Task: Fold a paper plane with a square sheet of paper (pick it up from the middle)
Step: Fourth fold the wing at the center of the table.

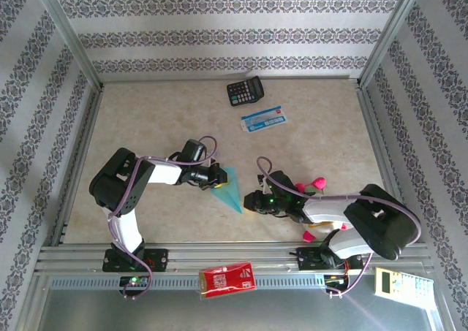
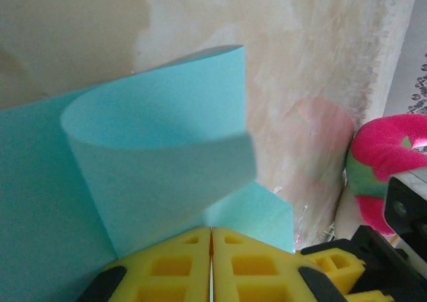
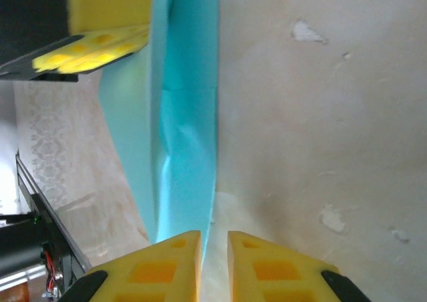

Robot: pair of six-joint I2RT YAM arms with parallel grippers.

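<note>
Mid-fold: the light turquoise paper sheet, a part-creased triangle, lies centrally on the beige table. The left gripper clenches its curled edge. The right gripper, jaws narrowly parted at the near tip, should next flatten the crease.

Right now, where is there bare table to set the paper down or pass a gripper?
Bare: the far-left stretch between the left rail and the calculator, and the right side beyond the blue-and-white card. Crowded: near centre, where the left gripper and right gripper meet at the turquoise paper, with a pink object just right of them.
</note>
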